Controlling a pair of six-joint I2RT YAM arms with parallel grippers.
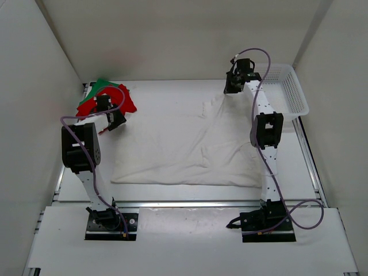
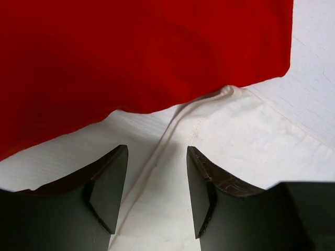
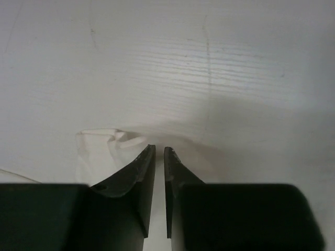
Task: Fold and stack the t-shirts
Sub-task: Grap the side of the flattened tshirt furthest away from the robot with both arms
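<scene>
The right arm's fingers are pressed together with only a sliver of a gap, and they hold nothing, just above a bunched corner of the plain white short-sleeved cloth t-shirt. Crumpled white fabric puffs out just to the left of the tips and lies beneath them in the right wrist view. Beyond the tips lies bare pale wood-grained counter. From this corner the white t-shirt runs back towards the arm bases and across to the other arm, spread mostly flat with soft wrinkles. A white plastic mesh basket stands near these fingers, on their outer side and apart from the cloth. The left arm's fingers stand moderately apart and hold nothing. They hang over a stitched hem of the white t-shirt, which passes through the gap between the two tips and runs on ahead of them. Just past that hem, straight ahead of the tips, lies the plain red cloth t-shirt, its lower edge overlapping the end of the white hem. A strip of counter shows between the left-hand tip and the red cloth. Farther beyond the red t-shirt, at the counter's back corner, the bright green cloth t-shirt lies touching it.
</scene>
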